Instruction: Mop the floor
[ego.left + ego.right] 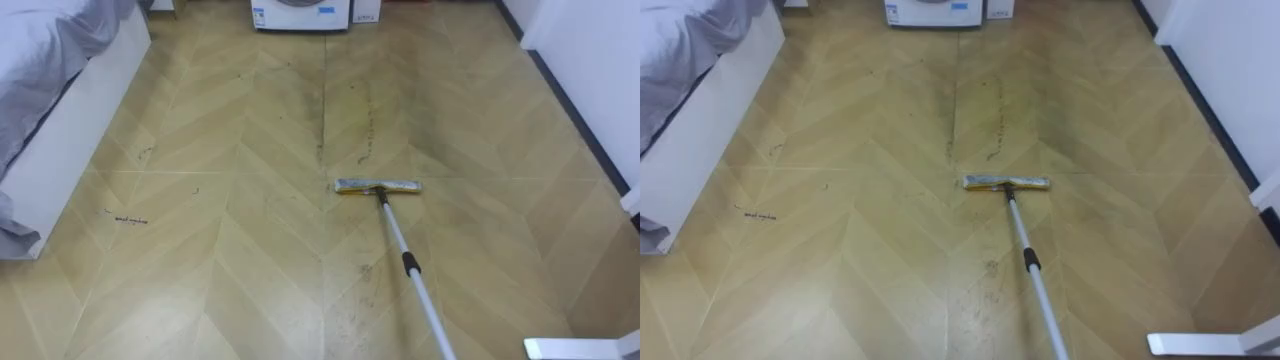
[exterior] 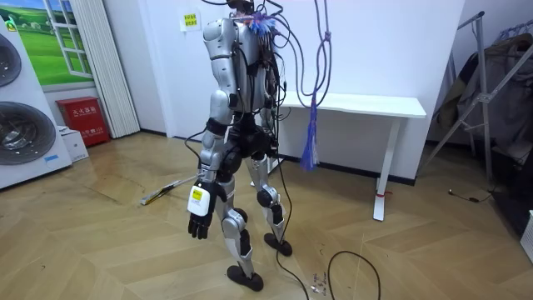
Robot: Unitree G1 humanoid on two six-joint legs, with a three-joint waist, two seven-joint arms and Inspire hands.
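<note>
A flat mop lies on the herringbone wood floor, its yellow-grey head (image 1: 377, 186) about mid-floor. Its silver handle (image 1: 412, 272) runs back to the lower right edge of the eye views. Dark streaks (image 1: 322, 120) mark the floor just beyond the head, and small scribbles (image 1: 125, 218) lie to the left. In the room view the robot stands upright facing the washing machine, with the mop (image 2: 165, 191) slanting on the floor ahead of its legs. My left hand (image 2: 198, 223) hangs by the thigh, fingers relaxed and empty.
A white bed (image 1: 70, 120) with grey bedding borders the left. The washing machine (image 1: 300, 12) stands straight ahead, a white wall with dark skirting (image 1: 570, 90) on the right. Behind the robot are a white table (image 2: 358, 105) and a drying rack (image 2: 487, 100).
</note>
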